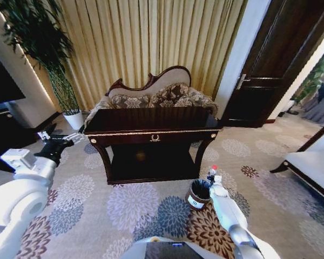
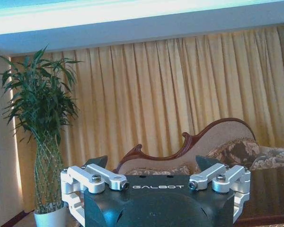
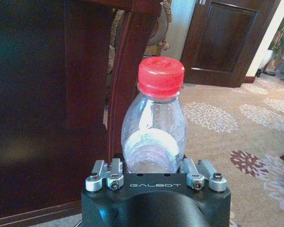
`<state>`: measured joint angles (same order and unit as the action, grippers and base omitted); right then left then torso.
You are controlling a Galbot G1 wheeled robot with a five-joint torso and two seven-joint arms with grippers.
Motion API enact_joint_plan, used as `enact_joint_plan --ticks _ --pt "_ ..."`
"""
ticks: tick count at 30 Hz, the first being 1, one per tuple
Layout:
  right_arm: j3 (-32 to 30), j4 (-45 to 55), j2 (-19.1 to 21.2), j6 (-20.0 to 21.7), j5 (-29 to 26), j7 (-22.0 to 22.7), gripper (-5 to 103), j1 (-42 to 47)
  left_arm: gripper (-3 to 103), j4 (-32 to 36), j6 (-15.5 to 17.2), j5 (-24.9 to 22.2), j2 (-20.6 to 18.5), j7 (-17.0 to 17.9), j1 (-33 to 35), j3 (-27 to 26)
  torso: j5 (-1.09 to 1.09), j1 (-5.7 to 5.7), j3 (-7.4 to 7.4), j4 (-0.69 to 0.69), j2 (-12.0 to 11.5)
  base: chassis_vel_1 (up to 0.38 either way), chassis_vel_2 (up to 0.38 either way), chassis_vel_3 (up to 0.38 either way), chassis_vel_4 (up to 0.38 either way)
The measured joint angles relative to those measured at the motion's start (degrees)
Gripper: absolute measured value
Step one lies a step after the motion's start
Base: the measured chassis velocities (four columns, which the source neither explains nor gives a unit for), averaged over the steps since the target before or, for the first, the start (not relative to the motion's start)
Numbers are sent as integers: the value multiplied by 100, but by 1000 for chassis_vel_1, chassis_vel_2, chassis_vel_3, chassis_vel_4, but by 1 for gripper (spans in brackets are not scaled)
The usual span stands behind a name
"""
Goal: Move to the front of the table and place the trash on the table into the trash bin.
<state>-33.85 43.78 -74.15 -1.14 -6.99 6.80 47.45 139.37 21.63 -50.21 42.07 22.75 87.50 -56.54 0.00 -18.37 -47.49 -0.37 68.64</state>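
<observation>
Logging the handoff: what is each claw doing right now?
Left claw: open, holding nothing, raised off the table's left end.
Right claw: opening to let go of the bottle, above the trash bin.

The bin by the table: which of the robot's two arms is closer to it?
The right. Its tool, opening around the bottle, hangs just above the bin; the left tool is off by the table's far left corner.

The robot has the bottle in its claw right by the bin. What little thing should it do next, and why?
Probably finish opening the right claw and let go. It still has the red-capped bottle upright, seemingly just above the trash bin with its black liner, so the bottle should drop in. The left claw waits near the table's left end.
</observation>
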Motion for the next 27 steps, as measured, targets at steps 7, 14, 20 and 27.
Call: enact_joint_plan --ticks 7,14,20,27 --pt "-30 11 1 -10 -2 0 74 41 100 20 -1 3 3 -1 -8 10 0 0 0 0 0 0 0 0 0" --pt "-55 180 -4 -15 -72 0 98 139 100 44 -7 3 -23 -1 -21 4 0 0 0 0 0 0 0 0 0" --pt "-50 1876 59 116 -654 1 100 772 100 27 -29 29 30 4 -25 -8 0 0 0 -3 0 0 0 0 0" --pt "121 4331 123 258 -947 2 100 1537 100 41 -35 133 117 6 -9 91 -1 0 0 0 0 0 0 0 0"
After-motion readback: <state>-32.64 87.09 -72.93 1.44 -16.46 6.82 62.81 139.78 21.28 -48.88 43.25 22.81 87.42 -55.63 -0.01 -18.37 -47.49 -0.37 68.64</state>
